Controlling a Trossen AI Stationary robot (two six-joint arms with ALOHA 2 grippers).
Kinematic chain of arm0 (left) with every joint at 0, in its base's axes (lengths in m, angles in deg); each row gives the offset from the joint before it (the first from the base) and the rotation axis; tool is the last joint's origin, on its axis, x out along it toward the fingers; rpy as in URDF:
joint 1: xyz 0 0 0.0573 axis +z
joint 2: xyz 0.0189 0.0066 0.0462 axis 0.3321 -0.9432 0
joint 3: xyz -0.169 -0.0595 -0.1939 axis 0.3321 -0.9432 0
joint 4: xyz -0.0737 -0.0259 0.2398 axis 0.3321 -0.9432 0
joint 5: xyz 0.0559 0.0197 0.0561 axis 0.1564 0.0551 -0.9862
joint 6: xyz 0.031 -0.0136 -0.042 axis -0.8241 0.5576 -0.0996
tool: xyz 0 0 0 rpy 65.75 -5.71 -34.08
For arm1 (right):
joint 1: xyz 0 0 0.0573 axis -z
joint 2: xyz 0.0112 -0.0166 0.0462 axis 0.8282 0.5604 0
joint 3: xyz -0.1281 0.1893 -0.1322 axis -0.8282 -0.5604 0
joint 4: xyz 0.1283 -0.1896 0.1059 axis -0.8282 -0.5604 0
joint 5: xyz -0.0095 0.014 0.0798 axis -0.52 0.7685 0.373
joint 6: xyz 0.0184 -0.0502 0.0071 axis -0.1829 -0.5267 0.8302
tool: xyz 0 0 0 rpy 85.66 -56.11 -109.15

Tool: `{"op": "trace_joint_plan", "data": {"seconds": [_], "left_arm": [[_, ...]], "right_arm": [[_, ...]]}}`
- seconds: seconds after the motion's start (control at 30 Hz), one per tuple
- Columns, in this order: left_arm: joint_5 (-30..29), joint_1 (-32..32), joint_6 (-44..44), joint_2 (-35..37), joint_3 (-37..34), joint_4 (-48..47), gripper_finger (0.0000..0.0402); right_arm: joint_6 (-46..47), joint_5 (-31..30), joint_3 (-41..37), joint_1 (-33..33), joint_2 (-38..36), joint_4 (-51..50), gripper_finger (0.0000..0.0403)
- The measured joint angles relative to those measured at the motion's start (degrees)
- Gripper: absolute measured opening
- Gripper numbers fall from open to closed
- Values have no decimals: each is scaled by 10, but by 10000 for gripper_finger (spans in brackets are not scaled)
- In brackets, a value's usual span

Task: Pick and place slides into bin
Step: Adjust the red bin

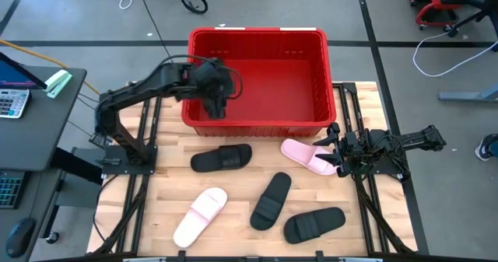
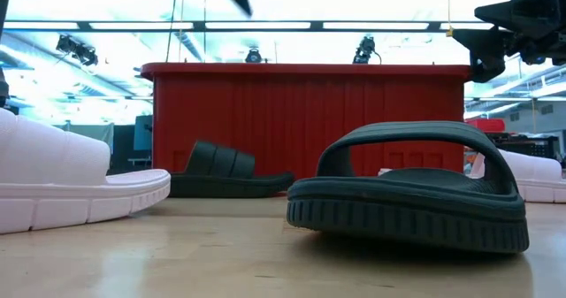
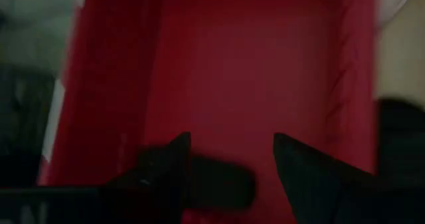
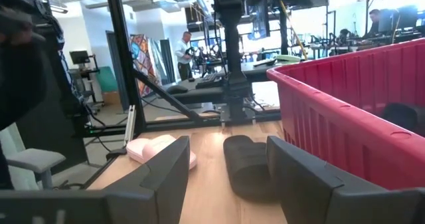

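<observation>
**benchbot_op:** Driving this remotely. Left gripper (image 1: 215, 106) is hanging over the lower left corner of the big red ribbed plastic crate (image 1: 327, 75), fingers spread wide with nothing between them. In the left wrist view there's a dark slide (image 3: 219, 187) lying on the crate floor right under the fingers, so I reckon that one's dropped. Right gripper (image 1: 336, 147) is parked at the right edge of the wooden bench (image 1: 167, 188), fingers also wide open and empty, just beside the pale pink slip-on slide (image 1: 307, 155) below the crate's lower right corner.

**slotcar77:** What's left outside?

**benchbot_op:** Five on the bench in the high view: that pink one, a black slide (image 1: 222, 158) just below the crate's front wall, a whitish one (image 1: 199, 216) lower left, and two more black ones (image 1: 271, 200) (image 1: 313, 224) lower centre.

**slotcar77:** I'd lift the left arm straight up before swinging out so the fingers clear the crate wall, then go for the black one nearest the crate. Grab across the strap, not the sole edge, it's the one part the fingers can close around.
</observation>
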Motion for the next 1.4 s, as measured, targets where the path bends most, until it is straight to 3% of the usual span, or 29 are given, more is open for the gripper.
{"op": "trace_joint_plan", "data": {"seconds": [0.13,0.27,0.33,0.43,0.57,0.7,0.87,1.07,1.2,1.4], "left_arm": [[0,-31,0,1,64,-2,207],[0,-44,29,1,111,-4,199],[-1,-48,38,1,120,-8,194],[0,-49,34,0,122,-32,186],[0,-43,8,0,101,-36,175],[-1,-38,9,0,56,-1,168],[0,-35,60,1,-11,5,160],[0,-35,77,0,-116,8,152],[0,-40,128,0,-186,16,145],[1,-62,218,5,-285,63,133]], "right_arm": [[63,0,0,0,0,1,206],[42,-33,0,0,0,18,206],[89,-37,0,0,0,27,206],[193,-33,2,0,0,28,206],[206,-33,1,0,15,41,206],[205,-3,0,-16,60,165,206],[157,7,17,-59,171,315,206],[67,0,148,-106,360,320,206],[59,1,274,-130,492,241,206],[70,0,440,-144,664,28,206]]}}
